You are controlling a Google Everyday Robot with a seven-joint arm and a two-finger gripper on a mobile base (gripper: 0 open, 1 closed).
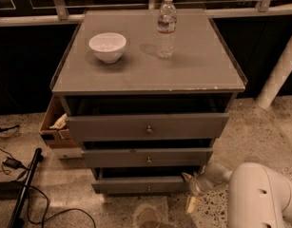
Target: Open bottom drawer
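1. My gripper (189, 192) sits low at the right end of the bottom drawer (131, 184), fingers spread apart and holding nothing
2. That drawer is the lowest in the cabinet (150, 75); its knob (149, 188) is well to the left of my fingers
3. Pulling from this corner could skew the drawer and jam it
4. A slipping fingertip could jolt the cabinet and topple the water bottle (166, 27)
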